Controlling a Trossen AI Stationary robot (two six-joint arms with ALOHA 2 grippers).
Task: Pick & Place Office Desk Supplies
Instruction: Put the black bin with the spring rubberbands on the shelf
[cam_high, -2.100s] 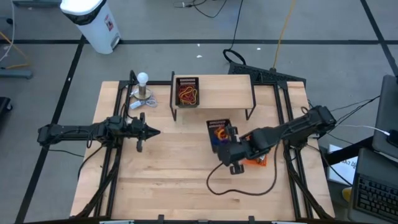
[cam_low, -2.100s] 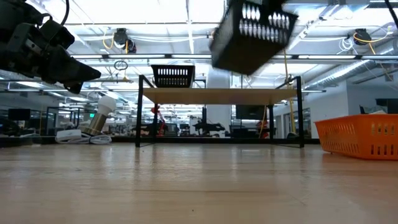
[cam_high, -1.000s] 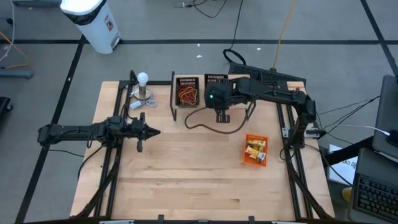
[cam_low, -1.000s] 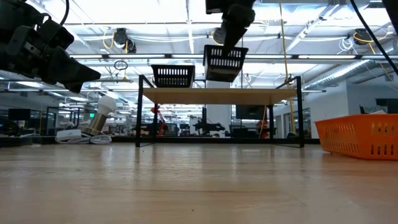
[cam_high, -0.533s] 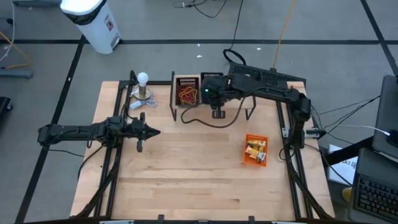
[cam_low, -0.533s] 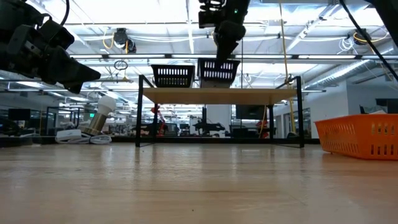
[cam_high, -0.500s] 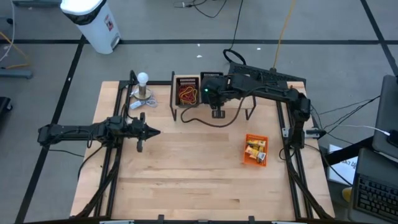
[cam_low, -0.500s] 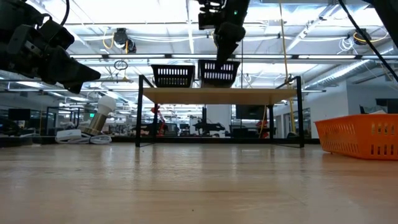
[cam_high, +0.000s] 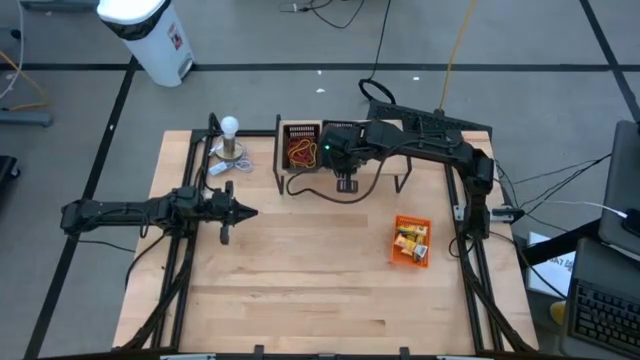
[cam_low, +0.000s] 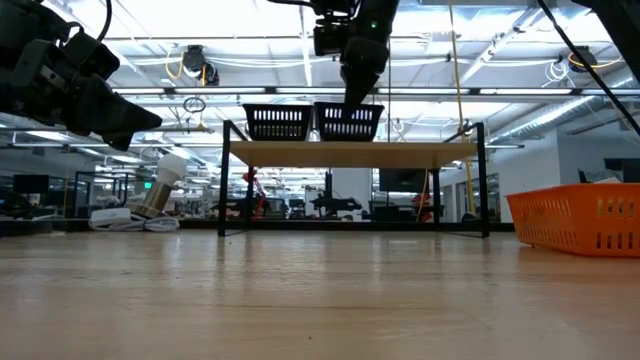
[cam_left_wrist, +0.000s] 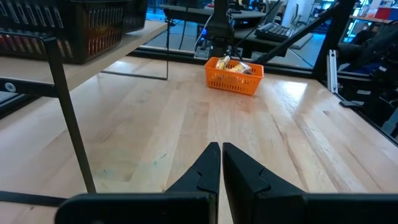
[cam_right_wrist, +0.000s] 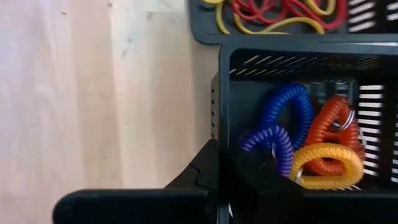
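Note:
My right gripper (cam_right_wrist: 225, 168) is shut on a black mesh basket (cam_right_wrist: 298, 56), which holds coiled loops in blue, purple, orange and yellow (cam_right_wrist: 298, 146). That basket (cam_low: 348, 122) is on the wooden shelf (cam_low: 355, 153), close beside a second black basket (cam_high: 301, 147) with red and yellow elastic loops in it. An orange basket (cam_high: 411, 241) with yellow packets stands on the table's right part. My left gripper (cam_left_wrist: 221, 149) hovers shut over the table's left side, holding nothing. My right gripper grips a side wall of the black basket at its rim (cam_right_wrist: 219, 134), one finger outside the wall and one finger (cam_right_wrist: 264, 180) inside the basket. The fingers slant down from above. The basket stands level, its bottom at the shelf's top, even with the second basket.
A white ball-topped metal stand (cam_high: 230, 135) is at the table's far left, beside the shelf. A dark cable (cam_high: 325, 193) hangs from the right arm in the air, clear of the table. A white bin (cam_high: 150, 35) stands on the floor beyond the table.
My right gripper has carried the black basket toward the table's far side, onto the shelf. The basket hung tilted over the table in front of the shelf and is now level at the shelf's top, close against the second black basket.

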